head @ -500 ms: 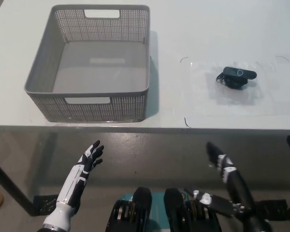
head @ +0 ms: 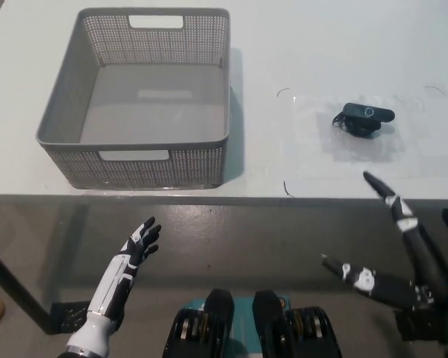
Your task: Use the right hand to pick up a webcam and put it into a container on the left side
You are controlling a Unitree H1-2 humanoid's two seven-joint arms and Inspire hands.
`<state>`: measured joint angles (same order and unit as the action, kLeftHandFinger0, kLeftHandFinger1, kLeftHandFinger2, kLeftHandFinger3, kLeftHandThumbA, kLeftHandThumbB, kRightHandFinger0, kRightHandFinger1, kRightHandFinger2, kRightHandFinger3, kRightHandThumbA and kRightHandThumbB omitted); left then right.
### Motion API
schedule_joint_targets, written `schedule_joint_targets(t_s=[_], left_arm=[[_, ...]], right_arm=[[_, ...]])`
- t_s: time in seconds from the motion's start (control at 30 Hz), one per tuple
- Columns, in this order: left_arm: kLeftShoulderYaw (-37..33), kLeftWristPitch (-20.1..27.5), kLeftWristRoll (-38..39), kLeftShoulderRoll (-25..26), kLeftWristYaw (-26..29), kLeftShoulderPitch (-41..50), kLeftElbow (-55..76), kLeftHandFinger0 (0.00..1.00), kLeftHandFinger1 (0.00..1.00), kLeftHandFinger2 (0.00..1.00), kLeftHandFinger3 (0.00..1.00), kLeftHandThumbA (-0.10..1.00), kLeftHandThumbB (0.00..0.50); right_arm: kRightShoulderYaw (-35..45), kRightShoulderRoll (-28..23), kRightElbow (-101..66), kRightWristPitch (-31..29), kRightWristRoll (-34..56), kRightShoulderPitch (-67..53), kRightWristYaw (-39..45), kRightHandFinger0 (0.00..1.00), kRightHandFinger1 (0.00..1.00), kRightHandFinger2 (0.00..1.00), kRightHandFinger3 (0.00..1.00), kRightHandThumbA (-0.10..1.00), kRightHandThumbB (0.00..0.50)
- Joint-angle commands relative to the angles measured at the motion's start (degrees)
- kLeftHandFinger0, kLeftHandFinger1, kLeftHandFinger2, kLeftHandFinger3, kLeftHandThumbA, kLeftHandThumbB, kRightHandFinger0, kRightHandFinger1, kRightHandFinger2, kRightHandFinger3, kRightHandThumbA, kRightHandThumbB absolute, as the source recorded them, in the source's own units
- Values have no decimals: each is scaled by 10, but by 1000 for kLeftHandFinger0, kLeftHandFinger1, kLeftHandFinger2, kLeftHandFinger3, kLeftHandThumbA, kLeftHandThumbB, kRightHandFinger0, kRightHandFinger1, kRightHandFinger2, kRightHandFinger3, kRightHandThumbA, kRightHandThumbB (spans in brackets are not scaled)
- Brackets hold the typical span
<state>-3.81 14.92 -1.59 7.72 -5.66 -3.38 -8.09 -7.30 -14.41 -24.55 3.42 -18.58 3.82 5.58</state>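
Both hands empty, fingers apart: right hand [head: 403,257] near webcam [head: 364,118]; left hand [head: 138,245] low; no legible writing.

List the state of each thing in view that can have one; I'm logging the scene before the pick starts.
webcam: lying on the white table, to the right, untouched.
grey basket: upright on the left, nothing inside.
right hand: open, fingers spread, at the table's front edge, holding nothing.
left hand: open, resting low at the lower left, holding nothing.
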Motion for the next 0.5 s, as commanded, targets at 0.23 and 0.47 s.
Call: schedule_joint_targets(t_s=[0.23, 0.47], left_arm=[[-1, 21, 6, -1, -5, 36, 22, 1000, 1000, 1000, 1000, 1000, 75], [-1, 32, -3, -3, -1, 45, 16, 1000, 1000, 1000, 1000, 1000, 117]], right_arm=[[-16, -68, 41, 141, -192, 237, 78, 1000, 1000, 1000, 1000, 889, 450], [-55, -91, 213, 156, -200, 380, 101, 1000, 1000, 1000, 1000, 966, 483]])
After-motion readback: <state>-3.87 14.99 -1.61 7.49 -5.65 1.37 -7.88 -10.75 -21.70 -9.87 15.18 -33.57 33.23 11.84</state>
